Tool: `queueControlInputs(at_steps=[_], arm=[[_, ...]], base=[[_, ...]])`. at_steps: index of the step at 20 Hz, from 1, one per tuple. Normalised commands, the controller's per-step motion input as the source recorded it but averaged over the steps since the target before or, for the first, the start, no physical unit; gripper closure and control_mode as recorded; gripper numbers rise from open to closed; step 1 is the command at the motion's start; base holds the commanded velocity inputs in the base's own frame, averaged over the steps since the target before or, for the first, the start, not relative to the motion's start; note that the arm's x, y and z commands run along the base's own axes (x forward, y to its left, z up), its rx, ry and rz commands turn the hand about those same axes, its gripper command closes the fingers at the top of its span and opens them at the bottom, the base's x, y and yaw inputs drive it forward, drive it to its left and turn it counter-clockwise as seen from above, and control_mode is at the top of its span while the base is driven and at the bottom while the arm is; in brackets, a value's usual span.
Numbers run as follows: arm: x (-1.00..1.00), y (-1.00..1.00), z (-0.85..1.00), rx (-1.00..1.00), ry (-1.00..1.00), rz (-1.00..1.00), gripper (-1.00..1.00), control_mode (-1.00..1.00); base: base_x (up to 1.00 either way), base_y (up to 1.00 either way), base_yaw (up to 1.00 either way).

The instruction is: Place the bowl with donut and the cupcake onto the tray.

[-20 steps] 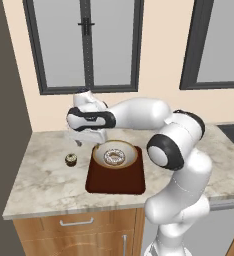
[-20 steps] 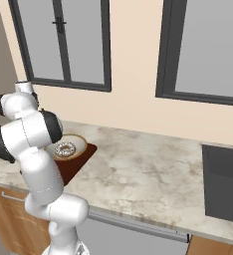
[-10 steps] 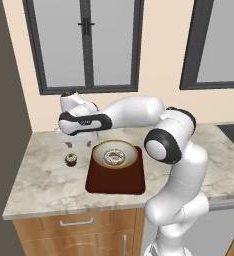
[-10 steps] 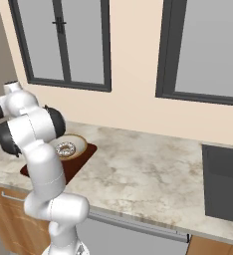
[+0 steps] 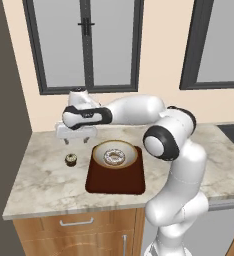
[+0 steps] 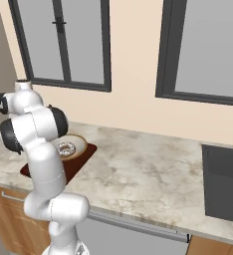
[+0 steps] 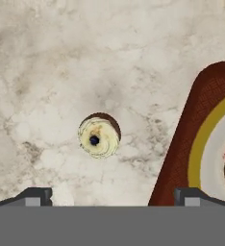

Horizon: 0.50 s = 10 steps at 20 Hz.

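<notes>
The bowl (image 5: 116,154) rests on the far end of the reddish-brown tray (image 5: 114,179), and the speckled donut (image 5: 114,157) lies inside it. The tiny cupcake (image 5: 71,159) stands on the marble counter just left of the tray. My gripper (image 5: 75,142) hovers open a little above and behind the cupcake, holding nothing. In the hand view the cupcake (image 7: 99,135) sits between and ahead of the fingertips (image 7: 35,196), with the tray's edge (image 7: 191,125) and the bowl's golden rim (image 7: 204,136) at the right. From the right side, the arm hides part of the bowl (image 6: 71,146) and the tray (image 6: 78,157).
A black sink (image 6: 224,182) is set into the counter far to the right. The wall with dark-framed windows (image 5: 84,42) rises behind the counter. Open marble (image 5: 44,180) lies left of and in front of the cupcake, up to the counter's front edge.
My gripper has edged slightly left toward the cupcake, staying open. The bowl, donut and cupcake have not moved.
</notes>
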Motion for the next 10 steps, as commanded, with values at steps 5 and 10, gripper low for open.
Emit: queueControlInputs(at_steps=[5,10], arm=[[0.25,0.07,-0.16,-0.04,0.15,0.03,-1.0,-1.0],[0.32,0.18,-0.23,-0.07,0.07,0.0,-1.0,-1.0]], base=[[0.0,0.0,0.0],[0.0,0.0,0.0]])
